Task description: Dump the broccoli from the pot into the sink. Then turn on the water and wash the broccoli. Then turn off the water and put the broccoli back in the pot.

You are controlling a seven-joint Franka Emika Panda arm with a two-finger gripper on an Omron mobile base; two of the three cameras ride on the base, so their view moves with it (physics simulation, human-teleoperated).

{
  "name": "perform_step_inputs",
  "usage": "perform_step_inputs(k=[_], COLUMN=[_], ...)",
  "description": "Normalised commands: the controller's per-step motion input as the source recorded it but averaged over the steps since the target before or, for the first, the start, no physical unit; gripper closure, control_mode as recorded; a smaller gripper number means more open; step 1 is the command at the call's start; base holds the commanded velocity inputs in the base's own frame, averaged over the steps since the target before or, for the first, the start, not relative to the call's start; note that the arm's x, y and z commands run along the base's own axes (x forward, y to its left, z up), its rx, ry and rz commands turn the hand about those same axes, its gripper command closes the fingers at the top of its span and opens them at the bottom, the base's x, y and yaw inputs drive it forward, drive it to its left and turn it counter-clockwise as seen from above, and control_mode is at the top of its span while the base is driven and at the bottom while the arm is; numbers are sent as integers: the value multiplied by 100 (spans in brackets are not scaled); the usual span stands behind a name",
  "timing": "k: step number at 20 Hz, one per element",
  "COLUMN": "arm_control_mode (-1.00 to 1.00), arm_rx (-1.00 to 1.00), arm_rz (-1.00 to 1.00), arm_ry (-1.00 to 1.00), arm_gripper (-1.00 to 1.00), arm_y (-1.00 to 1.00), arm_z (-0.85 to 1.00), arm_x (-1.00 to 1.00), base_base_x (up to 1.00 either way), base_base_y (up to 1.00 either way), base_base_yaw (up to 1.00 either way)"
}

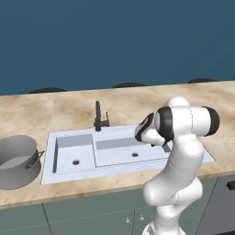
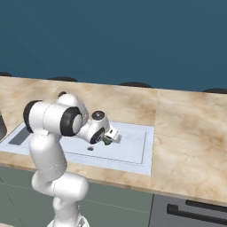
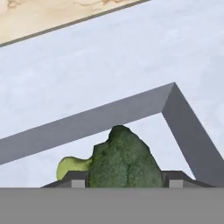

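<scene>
My gripper (image 2: 109, 138) is shut on the broccoli (image 3: 124, 159), a dark-green floret whose pale stalk sticks out to the left in the hand view. It hangs over the right part of the wide basin of the sink (image 1: 69, 136), near a basin corner (image 3: 173, 94). A bit of green shows under the hand (image 2: 107, 142) in the right base view. The grey pot (image 1: 16, 160) stands upright on the counter, left of the sink and far from the gripper. Its inside looks bare.
A dark faucet (image 1: 98, 117) rises behind the sink at the divider between the basins. Marble counter (image 2: 190, 133) stretches wide to the sink's right. A dark oven front (image 2: 190, 208) sits below the counter at the right.
</scene>
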Motion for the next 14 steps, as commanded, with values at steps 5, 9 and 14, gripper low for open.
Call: perform_step_inputs(k=[5,9,14], arm_control_mode=[-100,-100,-100], arm_rx=[4,7,10], arm_rz=[0,0,0], arm_ry=[-3,0,3], arm_gripper=[100,100,100], arm_y=[-10,-2,0], arm_z=[100,100,100], arm_x=[-31,-17,-20], base_base_x=[0,0,0], base_base_y=[0,0,0], base_base_yaw=[0,0,0])
